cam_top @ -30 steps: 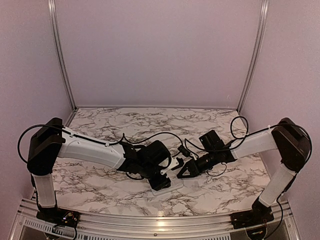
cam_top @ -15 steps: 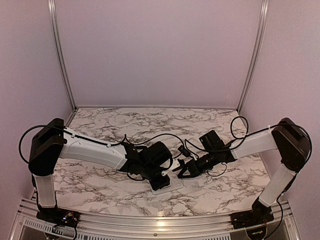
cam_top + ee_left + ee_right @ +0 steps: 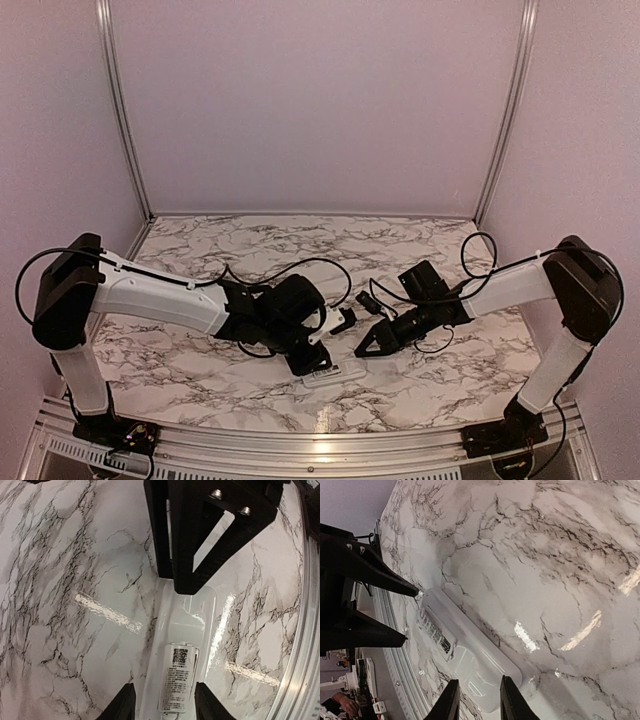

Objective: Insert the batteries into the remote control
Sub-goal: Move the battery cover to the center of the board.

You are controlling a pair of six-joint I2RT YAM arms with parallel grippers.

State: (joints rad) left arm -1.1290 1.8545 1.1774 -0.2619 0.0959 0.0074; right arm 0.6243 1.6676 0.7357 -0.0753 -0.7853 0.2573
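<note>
- The left arm has swung its elbow out to the left since a second ago. This has drawn the left gripper back leftward, so more of the remote control shows. The right arm has barely shifted.
- The marble-patterned table bears everything, and a metal rail runs along its near edge.
- Both arms reach inward and meet around the middle of the table, toward its near side.
- The remote control lies flat on the table, about centre and close to the near edge, with its plain white back up. The left gripper is at its left end and the right gripper at its right end.
- The left gripper's jaws stand apart, wider than the remote control, and straddle its left end. One fingertip sits just beside a corner; I cannot tell whether it touches.
- The right gripper's jaws leave a narrow gap. Their tips hang over the remote control's right end; I cannot tell whether they make contact.
- A printed label sits on the back toward the left end.
- The outline of the battery cover lies toward the right end.
</note>
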